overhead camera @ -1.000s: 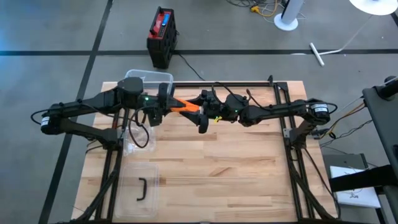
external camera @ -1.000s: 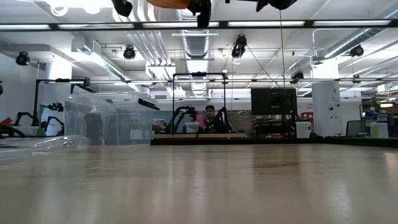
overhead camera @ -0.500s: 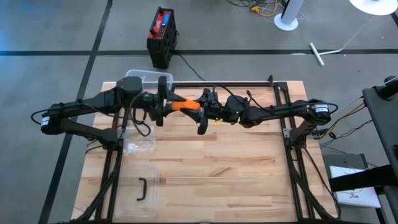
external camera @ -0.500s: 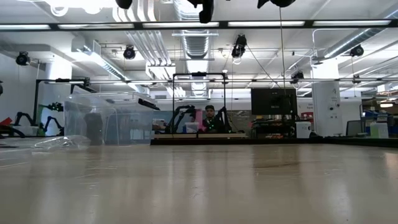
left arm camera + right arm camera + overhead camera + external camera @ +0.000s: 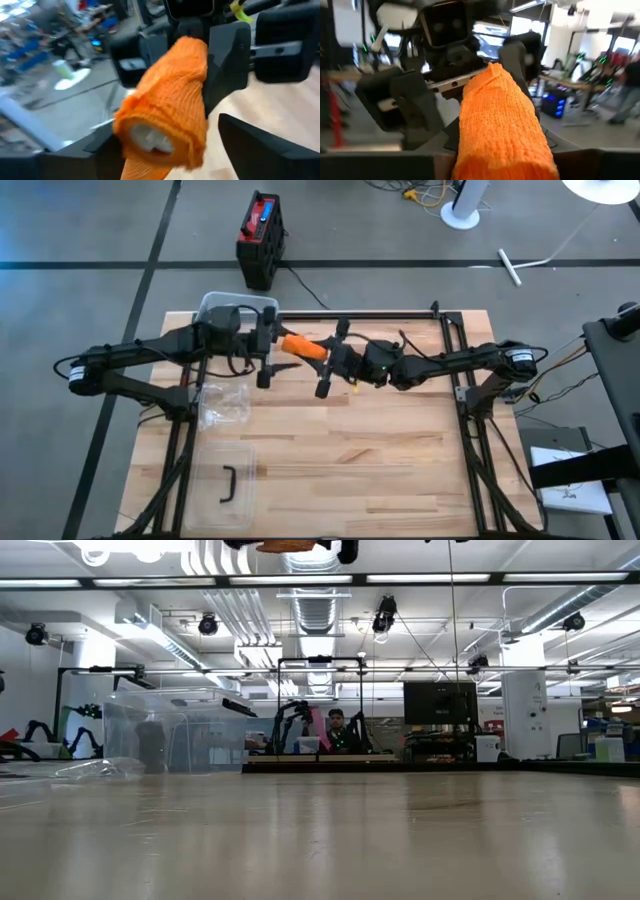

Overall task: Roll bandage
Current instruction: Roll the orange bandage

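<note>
Rolling is judged to be the step in hand, done in mid-air between two pincers well above the table (image 5: 330,450).

Left gripper (image 5: 268,357): raised, facing the right one; its fingers (image 5: 240,140) are spread wide, released, flanking the near end of the bandage (image 5: 302,347) without a visible clamp. Right gripper (image 5: 333,363): just beyond the roll's far end; whether it is clenched on the roll cannot be told, though the roll is seated against it.

Bandage: orange knitted roll with a white core, lying between the two pincers, one end toward each.

Advice, as judgement: the roll should be kept level and on one axis; the free end should be kept taut, so turns are laid flush and none slips off the core; one grip should be secured before the other is let go.

Views: the white core shows only in the left wrist view. The knit and the opposing arm's body are shown in the right wrist view. The spacing of both arms and a lid (image 5: 226,486) are given only by the high view; a clear bin behind the left gripper shows in the low view too. The low view shows mostly the room beyond the bare table, with the roll at its upper edge.
</note>
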`<state>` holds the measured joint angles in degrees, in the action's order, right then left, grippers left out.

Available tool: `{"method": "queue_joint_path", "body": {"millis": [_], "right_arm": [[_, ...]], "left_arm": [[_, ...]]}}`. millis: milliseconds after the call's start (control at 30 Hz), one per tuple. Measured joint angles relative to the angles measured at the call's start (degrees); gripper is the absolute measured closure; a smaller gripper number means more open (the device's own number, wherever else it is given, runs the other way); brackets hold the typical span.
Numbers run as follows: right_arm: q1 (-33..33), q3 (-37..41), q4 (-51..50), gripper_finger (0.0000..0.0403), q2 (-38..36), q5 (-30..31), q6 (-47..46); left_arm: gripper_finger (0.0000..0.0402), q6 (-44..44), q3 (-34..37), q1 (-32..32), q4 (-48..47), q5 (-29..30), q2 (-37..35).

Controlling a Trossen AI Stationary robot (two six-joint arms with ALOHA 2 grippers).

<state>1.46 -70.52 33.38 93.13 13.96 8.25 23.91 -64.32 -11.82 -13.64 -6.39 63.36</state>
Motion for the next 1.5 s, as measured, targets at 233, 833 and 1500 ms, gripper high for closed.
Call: {"method": "queue_joint_path", "body": {"millis": [233, 833, 1500], "right_arm": [[-3.5, 0.0, -2.6, 0.0298, -0.4, 7.2, 18.8], [-8.5, -0.2, -9.0, 0.0300, -1.3, 10.4, 45.5], [-8.6, 0.1, -11.9, 0.0299, -1.1, 12.1, 82.2]], "left_arm": [[0.0102, -8.3, 1.2, -0.1, 4.3, -6.0, 2.7], [0.0184, -23.2, 0.6, -1.0, 3.1, -29.8, 3.2], [0.0159, -36.4, 0.6, -1.4, 1.6, -32.0, 4.6]]}}
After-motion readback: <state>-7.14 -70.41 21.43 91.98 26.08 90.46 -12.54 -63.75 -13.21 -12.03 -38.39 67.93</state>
